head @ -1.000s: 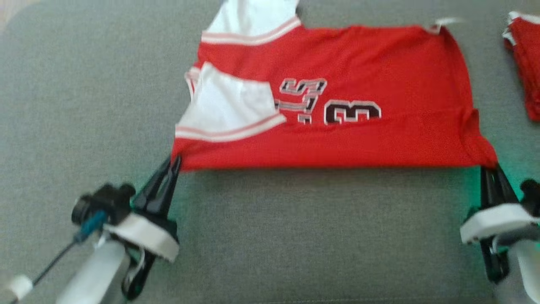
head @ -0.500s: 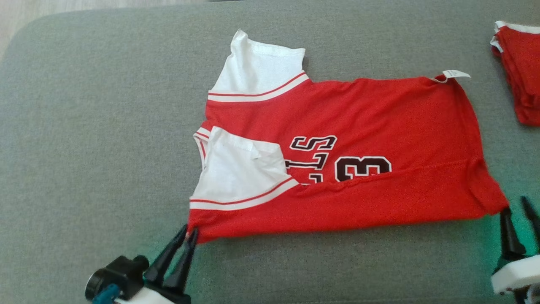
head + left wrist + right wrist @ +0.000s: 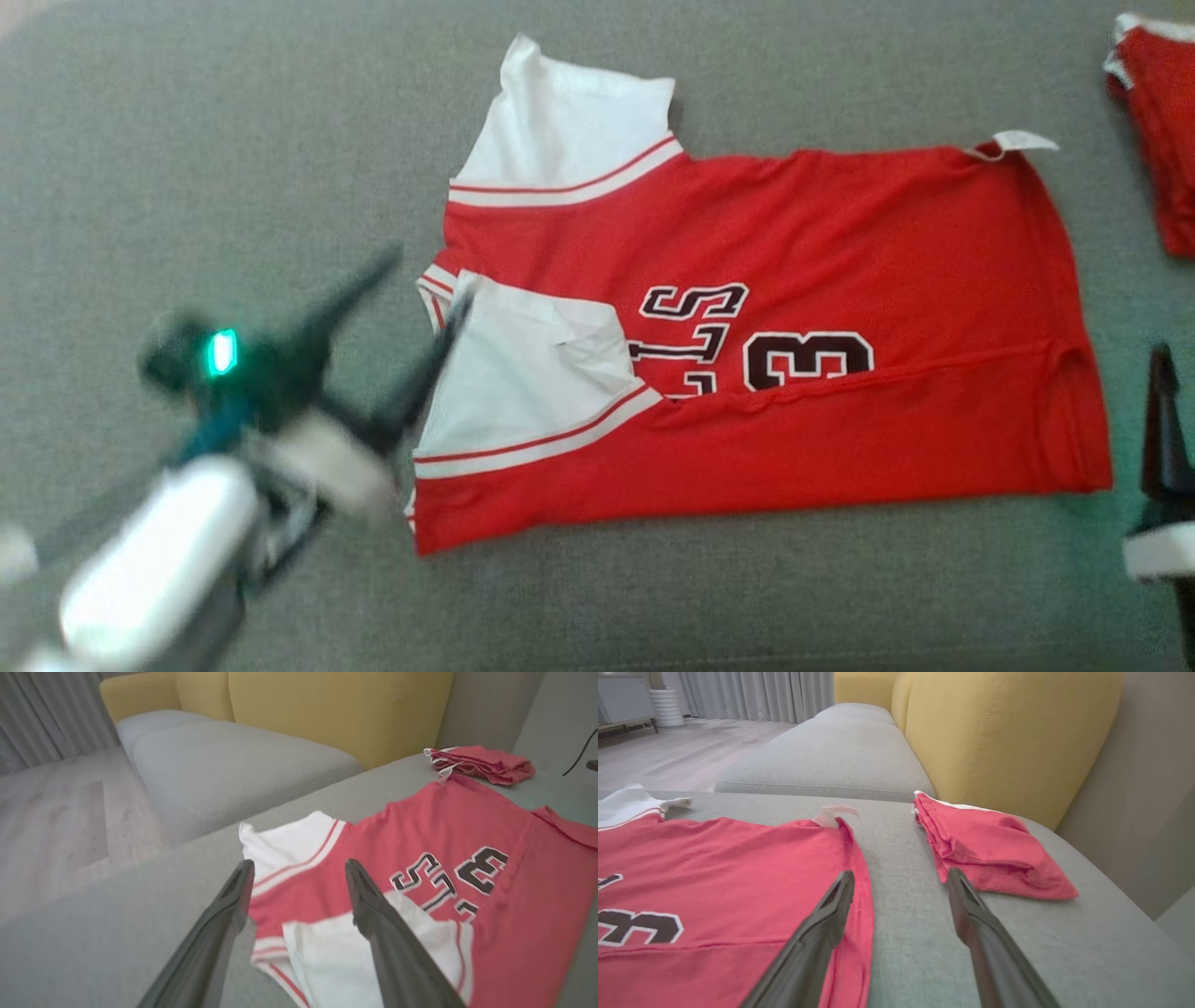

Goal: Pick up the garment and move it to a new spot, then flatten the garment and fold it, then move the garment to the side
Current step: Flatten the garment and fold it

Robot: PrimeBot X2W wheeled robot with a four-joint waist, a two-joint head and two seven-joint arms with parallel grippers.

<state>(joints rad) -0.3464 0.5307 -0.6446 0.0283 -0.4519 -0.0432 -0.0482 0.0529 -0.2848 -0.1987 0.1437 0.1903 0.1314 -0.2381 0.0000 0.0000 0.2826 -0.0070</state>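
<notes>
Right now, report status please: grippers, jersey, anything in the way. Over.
Left gripper open, empty, at sleeve end of jersey. Right gripper open, empty, beside the hem. Jersey flat, near edge folded over. Second red garment lies apart, far right.

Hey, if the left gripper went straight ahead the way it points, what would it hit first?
Probably the red jersey, near the striped edge of its far white sleeve. The left gripper is open and aimed there, though its height above the cloth is unclear.

1. The garment's left corner at the cushion's near edge has been released by the left gripper, now spread over the white sleeve.
2. Its right corner has been released by the right gripper.
</notes>
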